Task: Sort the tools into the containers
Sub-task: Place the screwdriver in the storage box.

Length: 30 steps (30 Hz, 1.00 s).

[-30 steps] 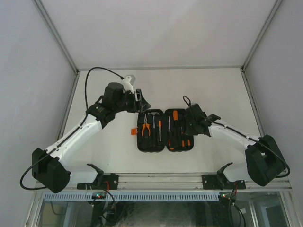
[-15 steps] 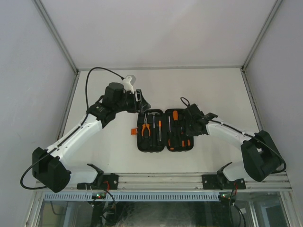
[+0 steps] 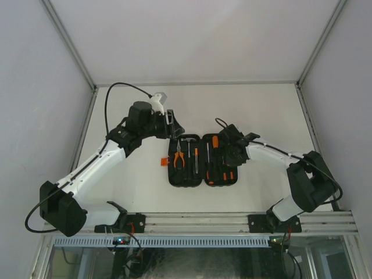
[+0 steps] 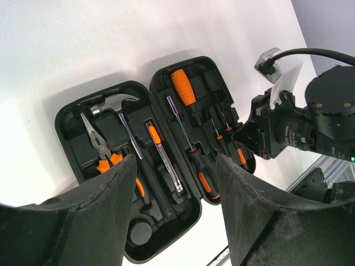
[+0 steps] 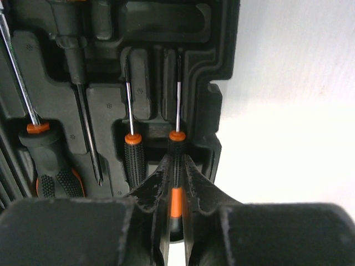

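Right wrist view: the right gripper (image 5: 176, 166) clamps the ribbed black-and-orange handle of a thin screwdriver (image 5: 176, 151) lying in the outermost moulded slot of the open black plastic case (image 3: 203, 160), mid-worktop and nearer the near edge. The left gripper (image 4: 175, 160) hangs spread wide above the orange-handled pliers (image 4: 100, 149) and steel-headed hammer (image 4: 138, 160).

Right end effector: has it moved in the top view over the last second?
Yes. The right end effector, closed on a thin screwdriver, has shifted left, further over the right half of the tool case.
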Each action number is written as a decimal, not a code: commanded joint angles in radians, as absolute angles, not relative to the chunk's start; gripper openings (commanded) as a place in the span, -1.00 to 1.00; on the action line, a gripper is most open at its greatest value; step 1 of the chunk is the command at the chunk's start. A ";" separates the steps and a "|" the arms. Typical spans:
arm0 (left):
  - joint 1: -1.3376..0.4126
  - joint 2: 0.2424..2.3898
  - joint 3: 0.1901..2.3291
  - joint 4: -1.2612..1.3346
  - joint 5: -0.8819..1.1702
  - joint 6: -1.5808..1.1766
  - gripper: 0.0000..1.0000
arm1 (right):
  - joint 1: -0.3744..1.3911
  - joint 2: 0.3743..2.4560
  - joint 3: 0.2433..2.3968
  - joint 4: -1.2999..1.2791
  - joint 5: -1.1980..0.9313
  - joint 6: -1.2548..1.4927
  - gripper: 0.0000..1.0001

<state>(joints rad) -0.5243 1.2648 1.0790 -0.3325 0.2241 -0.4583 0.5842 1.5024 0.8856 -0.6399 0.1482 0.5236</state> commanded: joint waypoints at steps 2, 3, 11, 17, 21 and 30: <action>-0.515 1.265 1.116 -0.317 0.244 -0.447 0.27 | 0.591 1.616 0.915 -0.676 0.105 0.499 -0.90; -0.515 1.266 1.117 -0.317 0.244 -0.446 0.27 | 0.591 1.635 0.919 -0.680 0.088 0.496 -0.95; -0.504 1.269 1.109 -0.323 0.235 -0.453 0.26 | 0.602 1.778 0.920 -0.673 -0.011 0.488 -1.00; -0.437 1.270 1.085 -0.344 0.206 -0.491 0.25 | 0.605 1.668 0.917 -0.611 0.020 0.501 -0.98; -0.401 1.261 1.060 -0.366 0.183 -0.505 0.27 | 0.582 1.513 0.921 -0.545 0.035 0.488 -0.78; -0.381 1.222 0.984 -0.416 0.104 -0.527 0.30 | 0.529 1.322 0.958 -0.519 0.062 0.432 -0.44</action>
<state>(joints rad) -0.3893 1.2648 1.0447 -0.4015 0.1413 -0.4976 0.5556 1.4010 0.9249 -0.5880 0.0612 0.4606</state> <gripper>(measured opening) 0.648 0.264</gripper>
